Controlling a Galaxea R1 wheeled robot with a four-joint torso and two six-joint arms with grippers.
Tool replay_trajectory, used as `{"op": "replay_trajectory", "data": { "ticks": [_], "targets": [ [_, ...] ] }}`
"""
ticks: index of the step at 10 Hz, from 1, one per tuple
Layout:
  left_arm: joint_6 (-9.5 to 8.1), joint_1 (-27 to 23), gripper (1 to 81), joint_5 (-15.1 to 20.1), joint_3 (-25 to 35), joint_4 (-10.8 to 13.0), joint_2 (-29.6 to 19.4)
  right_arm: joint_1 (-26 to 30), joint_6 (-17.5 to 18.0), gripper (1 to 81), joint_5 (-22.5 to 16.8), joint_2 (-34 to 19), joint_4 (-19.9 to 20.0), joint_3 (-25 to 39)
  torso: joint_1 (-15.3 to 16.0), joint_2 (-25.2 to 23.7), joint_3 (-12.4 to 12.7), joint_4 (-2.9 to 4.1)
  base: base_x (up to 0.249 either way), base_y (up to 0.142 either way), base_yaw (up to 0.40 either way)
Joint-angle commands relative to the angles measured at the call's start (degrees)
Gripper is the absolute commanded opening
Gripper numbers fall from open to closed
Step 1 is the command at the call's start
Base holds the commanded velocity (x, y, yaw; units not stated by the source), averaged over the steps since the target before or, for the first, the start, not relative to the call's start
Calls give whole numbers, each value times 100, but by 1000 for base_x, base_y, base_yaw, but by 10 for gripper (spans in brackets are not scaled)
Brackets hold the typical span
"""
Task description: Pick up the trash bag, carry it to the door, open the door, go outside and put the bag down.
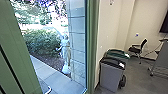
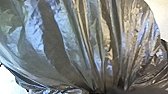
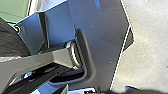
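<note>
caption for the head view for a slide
A statue and leafy hedge outside, beyond a green frame; indoors, a grey bin and a dark chair

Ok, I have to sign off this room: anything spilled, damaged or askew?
Nothing stands out: the grey bin and the green-lidded bin are upright by the wall, the chair stands normally, and the trash bag shows no visible tear.

High on the robot, the head camera looks forward and down, a green panel [image 1: 18, 47] at frame left, a grey bin [image 1: 110, 75] lower right; the left wrist camera faces the trash bag [image 2: 82, 45] close up; the right looks down toward pale ground [image 3: 147, 55]
</note>
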Motion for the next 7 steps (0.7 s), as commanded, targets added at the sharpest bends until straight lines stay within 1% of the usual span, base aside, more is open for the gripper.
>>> {"op": "replay_trajectory", "data": {
  "ticks": [1, 2, 3, 4, 5, 7],
  "targets": [
    [23, -178, 10, 244, 202, -46, -108, 148, -10, 811, -314, -54, 22, 110, 1, 0, 0, 0, 0, 0, 146],
    [23, -152, 10, 236, 437, -55, -248, 122, -10, 811, -297, -167, -4, 336, 1, 0, 0, 0, 0, 0, 146],
    [14, -134, 10, 193, 700, -55, -388, 104, -10, 811, -166, -394, 5, 738, 1, 0, 0, 0, 0, 0, 146],
    [5, -99, 10, 69, 870, -73, -486, 95, -10, 811, -138, -617, 5, 1121, 1, 0, 0, 0, 0, 0, 146],
    [5, -90, 10, 60, 905, -73, -530, 96, -10, 811, -138, -749, 14, 1349, 1, 0, 0, 0, 0, 0, 146],
    [-4, -90, 10, 60, 905, -73, -539, 95, -2, 811, -138, -766, 40, 1358, 1, 0, 0, 0, 0, 0, 146]
  ]
}}
